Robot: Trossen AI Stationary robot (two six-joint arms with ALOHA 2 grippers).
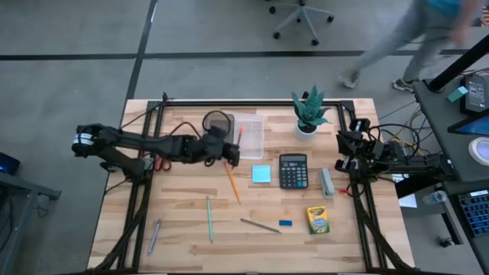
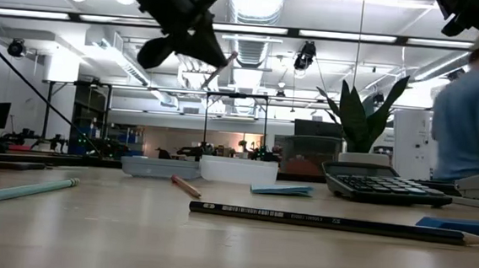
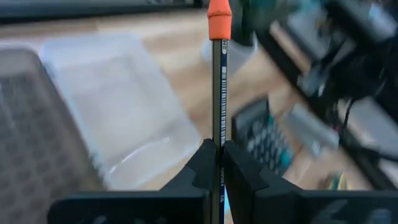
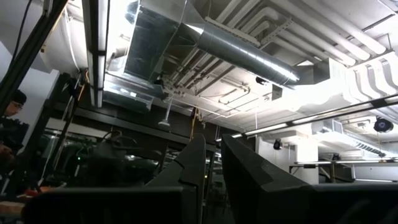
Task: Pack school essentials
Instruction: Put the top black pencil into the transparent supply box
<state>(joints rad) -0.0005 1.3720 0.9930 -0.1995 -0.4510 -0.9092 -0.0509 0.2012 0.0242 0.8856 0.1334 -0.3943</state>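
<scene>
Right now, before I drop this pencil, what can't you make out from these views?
- Printing on the pencil in the left gripper: too small, left wrist view.
- Clear container: blurred in the left wrist view, so its contents are uncertain.
- Scissors: largely covered by the left arm, high view.
- Right gripper: its wrist view points at the ceiling, showing no table.
- Crayon box: label too small, high view.

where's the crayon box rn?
High view: the crayon box lies on the table's right side near the front edge, below the calculator, right of the blue eraser.
</scene>
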